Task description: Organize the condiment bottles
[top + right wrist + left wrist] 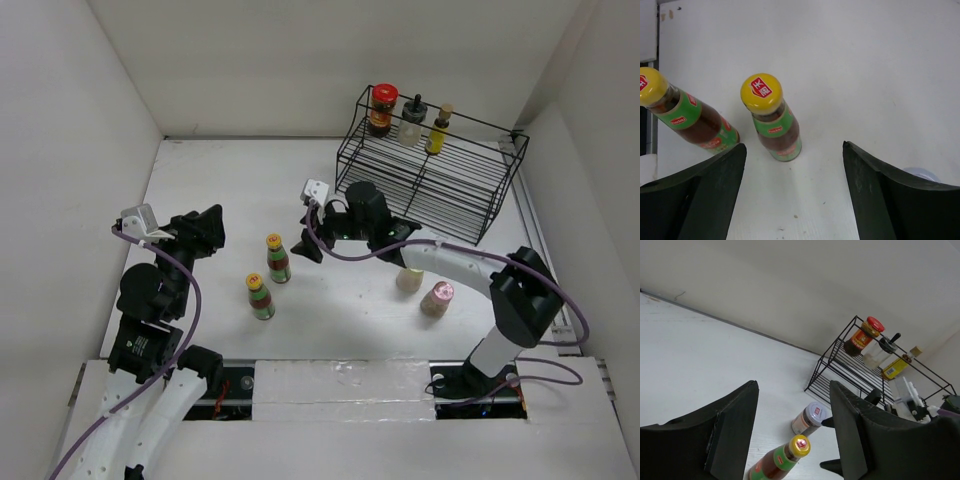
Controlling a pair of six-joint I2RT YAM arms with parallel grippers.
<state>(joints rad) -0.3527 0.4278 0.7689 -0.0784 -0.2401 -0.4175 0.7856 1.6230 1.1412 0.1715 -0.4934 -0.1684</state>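
Observation:
Two yellow-capped red-green bottles (277, 258) (260, 296) stand upright mid-table. My right gripper (304, 236) is open just right of the nearer-rack one (772, 117), which stands beyond its fingertips; the other (685, 117) is to its left. My left gripper (207, 234) hangs open and empty left of both. Its own view shows one yellow-capped bottle (785, 460) and a purple-lidded jar (809, 419) ahead. A red-lidded jar (380, 108), a black-capped clear bottle (412, 122) and a yellow tan-capped bottle (438, 130) stand on the rack top. A cream bottle (409, 278) and a pink-capped one (436, 298) stand beside the right arm.
The black wire rack (470, 195) stands at the back right, close to the right wall. White walls close in the table on the left, back and right. The right arm's forearm (450, 262) stretches across in front of the rack.

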